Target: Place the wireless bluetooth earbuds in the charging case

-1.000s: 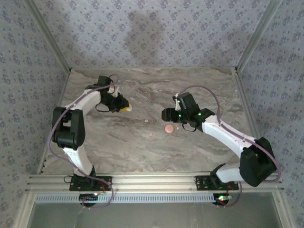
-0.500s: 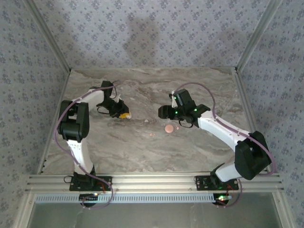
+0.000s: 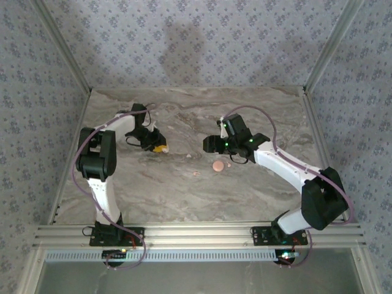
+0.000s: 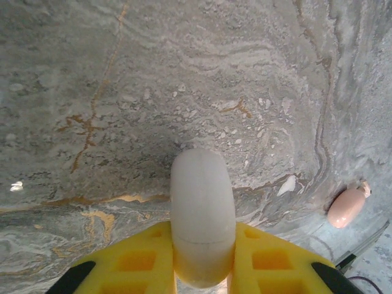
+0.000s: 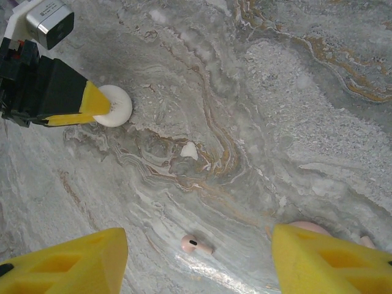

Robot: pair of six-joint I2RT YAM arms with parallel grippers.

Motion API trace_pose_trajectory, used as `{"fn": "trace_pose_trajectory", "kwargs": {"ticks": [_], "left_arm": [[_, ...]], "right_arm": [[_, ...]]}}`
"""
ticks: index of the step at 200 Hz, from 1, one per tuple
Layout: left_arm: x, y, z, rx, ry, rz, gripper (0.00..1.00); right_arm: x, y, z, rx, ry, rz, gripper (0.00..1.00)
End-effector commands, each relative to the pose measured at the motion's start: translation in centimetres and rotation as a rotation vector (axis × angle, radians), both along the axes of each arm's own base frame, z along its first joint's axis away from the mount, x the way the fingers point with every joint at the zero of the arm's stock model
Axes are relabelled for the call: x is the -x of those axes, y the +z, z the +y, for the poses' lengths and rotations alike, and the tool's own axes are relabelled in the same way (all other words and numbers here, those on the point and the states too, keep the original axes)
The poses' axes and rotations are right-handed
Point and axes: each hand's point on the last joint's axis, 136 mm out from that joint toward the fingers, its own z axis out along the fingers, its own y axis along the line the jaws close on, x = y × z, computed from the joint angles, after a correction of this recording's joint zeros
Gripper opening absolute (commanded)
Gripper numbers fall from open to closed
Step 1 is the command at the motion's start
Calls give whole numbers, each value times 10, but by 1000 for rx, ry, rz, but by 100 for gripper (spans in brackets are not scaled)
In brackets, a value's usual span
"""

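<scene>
While the left gripper (image 4: 202, 245) clamps the white case (image 4: 202, 208) on edge and the right gripper (image 5: 196, 237) hangs wide open over the pink earbud (image 5: 195, 244) lying on the table (image 5: 275, 92), an off-centre pinch may flick it away.

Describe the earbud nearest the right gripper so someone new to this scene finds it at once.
On the marble table, go to the right gripper; its wrist view shows the earbud lying between the open yellow fingers. It is pale pink with a short stem, far smaller than the pink round disc beside it, while the white bit lies farther off.
</scene>
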Motion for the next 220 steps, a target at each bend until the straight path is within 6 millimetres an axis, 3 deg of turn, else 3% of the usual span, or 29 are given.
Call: {"fn": "trace_pose_trajectory", "kwargs": {"ticks": [1, 220], "left_arm": [[2, -4, 13, -58, 1, 17, 23], [12, -3, 30, -149, -34, 6, 35]], "right_arm": [[-4, 8, 1, 8, 14, -7, 66], [0, 22, 2, 3, 15, -24, 70]]}}
